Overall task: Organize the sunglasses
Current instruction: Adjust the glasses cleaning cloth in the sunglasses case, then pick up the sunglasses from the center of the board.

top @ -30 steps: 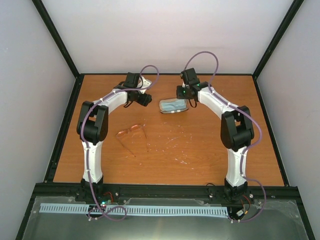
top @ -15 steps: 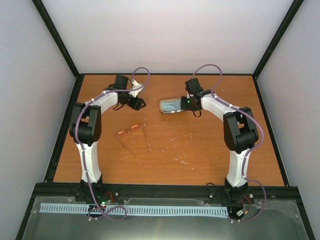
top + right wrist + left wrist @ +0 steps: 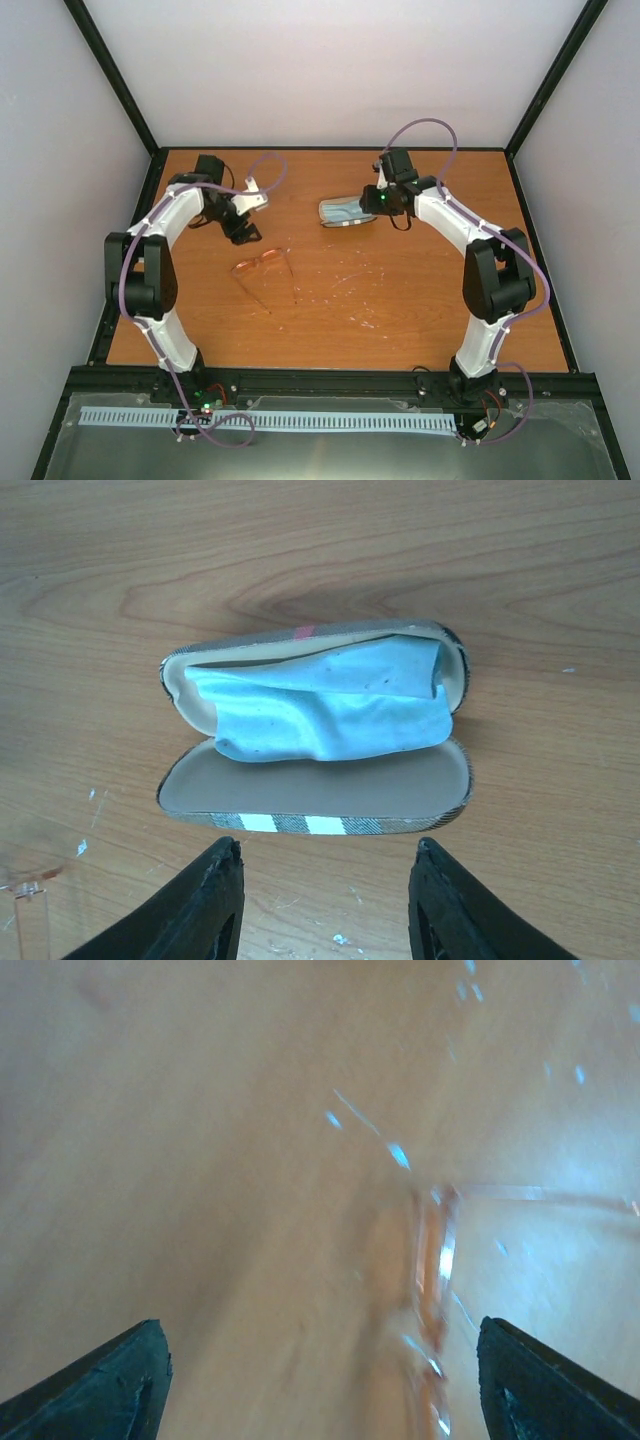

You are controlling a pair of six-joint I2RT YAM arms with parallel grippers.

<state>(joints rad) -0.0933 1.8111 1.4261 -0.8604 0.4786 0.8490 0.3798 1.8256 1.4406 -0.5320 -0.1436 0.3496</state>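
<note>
One open clamshell case (image 3: 320,785), tan with striped rim, holds crumpled light blue cloth (image 3: 325,710); right gripper (image 3: 325,900) close beside it, fingers apart, empty. Sunglasses (image 3: 262,268) lie on wood-grain table (image 3: 420,300), left of centre in top view, translucent orange-pink lenses, thin arms unfolded. Left gripper (image 3: 245,232) just above them in frame, fingers wide apart. Left wrist view blurred; case stripes clear only in right wrist view.

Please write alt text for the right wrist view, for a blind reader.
An open tan glasses case with a crumpled light blue cloth inside lies on a wooden table. The right tool, its dark fingers apart, hovers near the case and holds nothing.
</note>
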